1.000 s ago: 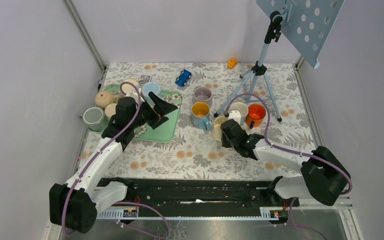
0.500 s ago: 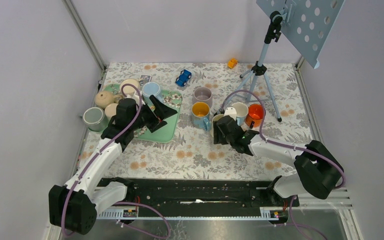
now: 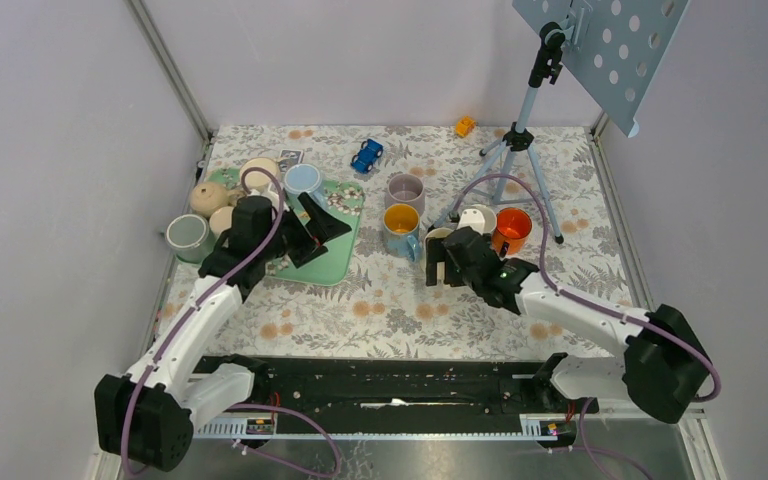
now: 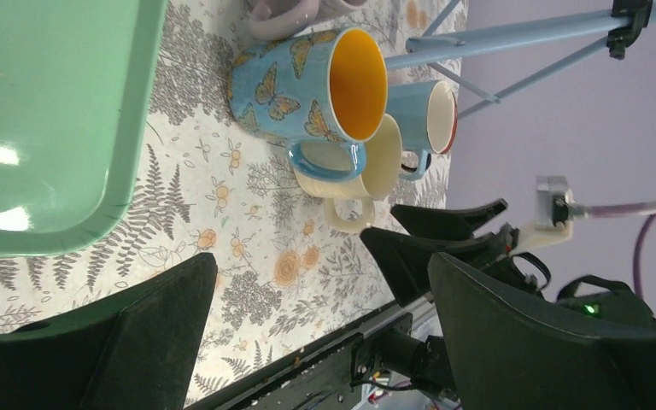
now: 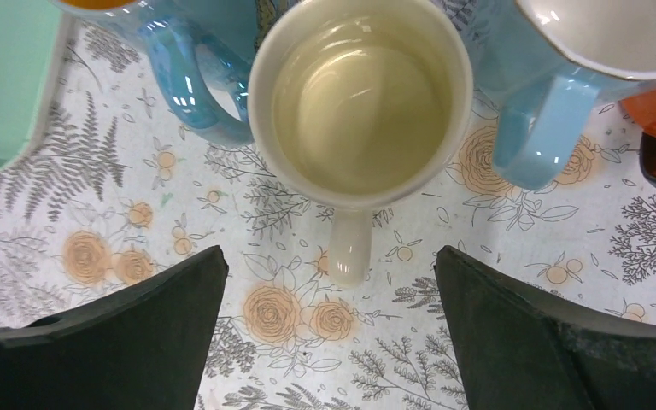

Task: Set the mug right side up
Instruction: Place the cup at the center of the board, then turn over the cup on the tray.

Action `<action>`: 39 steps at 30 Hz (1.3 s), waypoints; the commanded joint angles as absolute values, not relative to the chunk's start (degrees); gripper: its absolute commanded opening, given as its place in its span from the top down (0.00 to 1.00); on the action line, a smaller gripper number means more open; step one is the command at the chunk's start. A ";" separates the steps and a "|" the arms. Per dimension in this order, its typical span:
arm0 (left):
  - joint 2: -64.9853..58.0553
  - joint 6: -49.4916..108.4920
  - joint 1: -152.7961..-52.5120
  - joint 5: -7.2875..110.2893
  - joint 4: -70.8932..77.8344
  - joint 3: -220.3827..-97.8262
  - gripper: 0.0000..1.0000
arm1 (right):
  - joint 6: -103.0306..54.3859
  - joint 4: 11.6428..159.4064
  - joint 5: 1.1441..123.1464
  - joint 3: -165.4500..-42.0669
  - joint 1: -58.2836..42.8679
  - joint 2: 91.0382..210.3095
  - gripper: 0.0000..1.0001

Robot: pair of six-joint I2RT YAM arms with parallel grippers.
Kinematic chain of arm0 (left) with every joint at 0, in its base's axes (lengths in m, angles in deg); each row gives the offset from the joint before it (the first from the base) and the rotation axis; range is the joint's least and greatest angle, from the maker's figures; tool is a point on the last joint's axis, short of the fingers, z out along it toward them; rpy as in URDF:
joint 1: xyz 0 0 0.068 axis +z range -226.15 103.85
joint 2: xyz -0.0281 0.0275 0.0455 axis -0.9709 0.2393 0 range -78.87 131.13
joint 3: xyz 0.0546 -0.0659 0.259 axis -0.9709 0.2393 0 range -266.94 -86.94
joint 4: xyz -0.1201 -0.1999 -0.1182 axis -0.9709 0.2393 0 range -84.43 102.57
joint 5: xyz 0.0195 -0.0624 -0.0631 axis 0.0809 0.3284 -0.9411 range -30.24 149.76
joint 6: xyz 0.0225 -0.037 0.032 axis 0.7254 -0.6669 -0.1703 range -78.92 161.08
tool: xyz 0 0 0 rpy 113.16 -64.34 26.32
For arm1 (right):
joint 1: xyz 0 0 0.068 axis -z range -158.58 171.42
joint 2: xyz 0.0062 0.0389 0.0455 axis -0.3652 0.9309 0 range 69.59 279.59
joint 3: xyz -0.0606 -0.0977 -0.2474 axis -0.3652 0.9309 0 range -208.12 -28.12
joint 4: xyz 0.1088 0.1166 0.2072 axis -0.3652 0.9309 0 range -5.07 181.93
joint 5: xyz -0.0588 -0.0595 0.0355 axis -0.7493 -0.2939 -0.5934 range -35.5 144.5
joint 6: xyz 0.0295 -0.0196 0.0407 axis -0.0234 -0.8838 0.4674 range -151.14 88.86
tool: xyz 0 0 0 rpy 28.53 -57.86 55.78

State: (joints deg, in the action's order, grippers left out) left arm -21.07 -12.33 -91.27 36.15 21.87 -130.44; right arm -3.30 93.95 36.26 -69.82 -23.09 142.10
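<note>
A cream mug (image 5: 360, 102) stands mouth up on the flowered tablecloth, its handle pointing at my right gripper (image 5: 329, 256). That gripper is open with one finger on each side of the handle, touching nothing. From above, the cream mug (image 3: 438, 243) sits just beyond the right gripper (image 3: 447, 266). My left gripper (image 3: 330, 222) hovers open and empty over the right edge of the green tray (image 3: 328, 262). In the left wrist view the left gripper (image 4: 323, 260) looks across the cloth at the cream mug (image 4: 374, 175).
Around the cream mug stand a butterfly mug (image 3: 401, 222), a light blue mug (image 3: 478, 218), an orange mug (image 3: 512, 228) and a mauve mug (image 3: 405, 190). Round beige things (image 3: 208, 197) lie on the tray's left. A tripod (image 3: 513, 150) stands at the back right.
My right gripper went from shut to wide open, letting go of the cream mug, which now stands on its own. The left arm barely moved.
</note>
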 commanded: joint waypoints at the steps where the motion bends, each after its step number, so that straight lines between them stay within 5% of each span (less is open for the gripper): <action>1: -24.15 -9.34 -91.27 42.20 26.40 -135.45 0.01 | -1.45 98.43 36.13 -73.22 -22.97 136.99 0.00; 11: -27.33 -12.52 -91.18 70.45 46.48 -141.43 0.01 | -0.66 101.38 33.08 -75.49 -22.97 131.31 0.00; 39: 24.26 0.90 -92.81 77.14 38.67 -171.17 0.05 | -4.36 101.34 43.86 -79.03 -23.01 121.92 0.00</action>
